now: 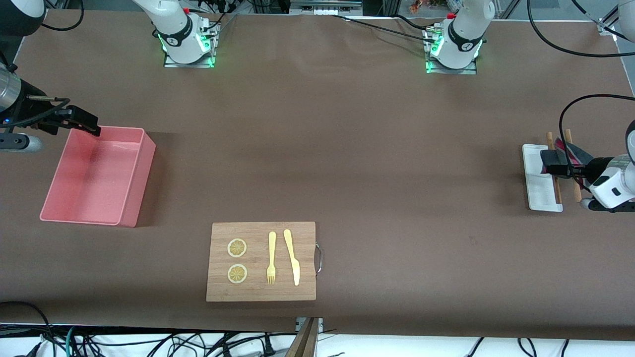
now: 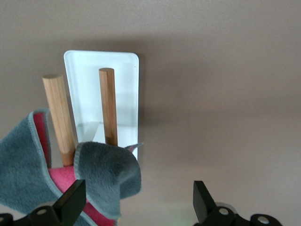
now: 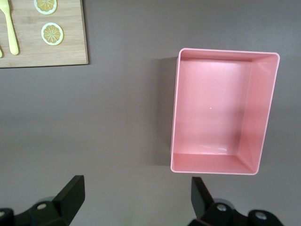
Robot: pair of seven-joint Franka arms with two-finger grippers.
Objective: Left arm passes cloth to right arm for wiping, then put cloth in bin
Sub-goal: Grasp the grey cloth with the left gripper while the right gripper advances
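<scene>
Left gripper (image 2: 136,202) up over the white tray (image 1: 537,171) at the left arm's end of the desk, jaws spread wide, holding nothing. Cloth (image 2: 101,172) draped on the two wooden pegs (image 2: 108,106) there, grey side out, pink showing. Right gripper (image 3: 136,197) hanging by the pink bin's (image 1: 134,173) rim, jaws wide too, empty. Cutting board (image 1: 261,262) nearer the front camera.

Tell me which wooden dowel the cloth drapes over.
The cloth drapes over both dowels, the one off the white tray and the one at it.
</scene>
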